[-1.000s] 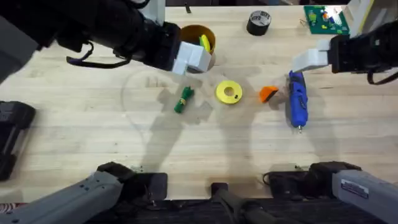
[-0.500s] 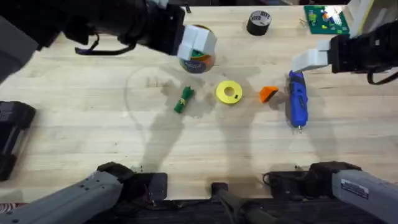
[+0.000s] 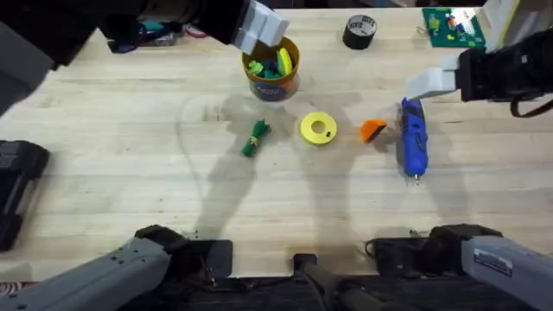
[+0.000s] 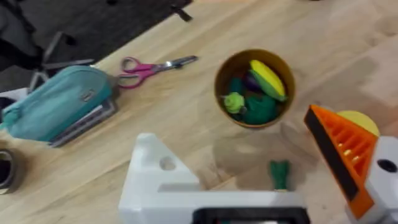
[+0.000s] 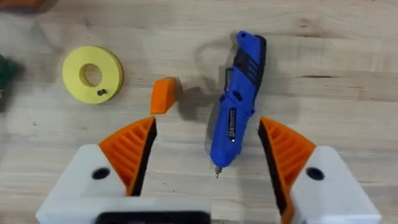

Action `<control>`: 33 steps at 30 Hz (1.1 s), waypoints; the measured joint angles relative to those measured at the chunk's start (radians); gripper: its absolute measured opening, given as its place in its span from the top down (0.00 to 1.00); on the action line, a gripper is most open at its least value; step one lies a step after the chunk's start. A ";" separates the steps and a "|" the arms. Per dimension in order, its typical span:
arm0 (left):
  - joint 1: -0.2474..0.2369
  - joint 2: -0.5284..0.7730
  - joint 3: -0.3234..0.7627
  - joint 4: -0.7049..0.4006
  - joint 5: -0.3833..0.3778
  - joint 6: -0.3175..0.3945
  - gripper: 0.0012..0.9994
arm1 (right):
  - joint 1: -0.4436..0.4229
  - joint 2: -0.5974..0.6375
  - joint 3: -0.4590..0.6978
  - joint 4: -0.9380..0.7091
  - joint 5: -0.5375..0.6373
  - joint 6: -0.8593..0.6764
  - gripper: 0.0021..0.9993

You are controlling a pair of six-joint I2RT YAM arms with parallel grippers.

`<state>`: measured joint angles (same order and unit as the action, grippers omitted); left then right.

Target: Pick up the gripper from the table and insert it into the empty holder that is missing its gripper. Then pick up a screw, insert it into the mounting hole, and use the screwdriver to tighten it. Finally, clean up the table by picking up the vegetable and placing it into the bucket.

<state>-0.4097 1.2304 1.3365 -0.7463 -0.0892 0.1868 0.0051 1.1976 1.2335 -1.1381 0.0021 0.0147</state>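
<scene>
Our right gripper (image 5: 208, 165) hangs spread wide over the screwdriver (image 5: 237, 112), the orange finger (image 5: 163, 95) just beside it on the worktop (image 3: 104, 164). Our left gripper (image 4: 261, 186) lacks one pad, apparently the empty holder, fingers apart.
</scene>
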 joint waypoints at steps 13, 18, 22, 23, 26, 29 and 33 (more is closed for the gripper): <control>0.174 0.000 0.000 0.034 -0.018 0.024 0.01 | 0.000 0.000 0.000 0.000 0.000 0.000 0.00; 0.213 0.000 0.000 0.061 0.013 0.024 0.01 | 0.000 0.000 0.000 0.000 0.000 0.000 0.00; 0.216 -0.015 -0.029 0.140 0.028 0.025 0.01 | 0.000 0.000 0.000 0.000 0.000 0.000 0.00; 0.222 -0.032 -0.056 0.175 0.037 0.027 0.01 | 0.000 0.000 0.000 0.000 0.000 0.000 0.00; 0.259 -0.109 -0.167 0.286 0.068 0.027 0.01 | 0.000 0.000 0.000 0.000 0.000 0.000 0.00; 0.308 -0.205 -0.296 0.385 0.123 0.027 0.01 | 0.000 0.000 0.000 0.000 0.000 0.000 0.00; 0.364 -0.320 -0.442 0.458 0.225 0.028 0.01 | 0.000 0.000 0.000 0.000 0.000 0.000 0.00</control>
<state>-0.0461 0.9102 0.8942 -0.2882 0.1359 0.2143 0.0051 1.1977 1.2335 -1.1384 0.0021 0.0148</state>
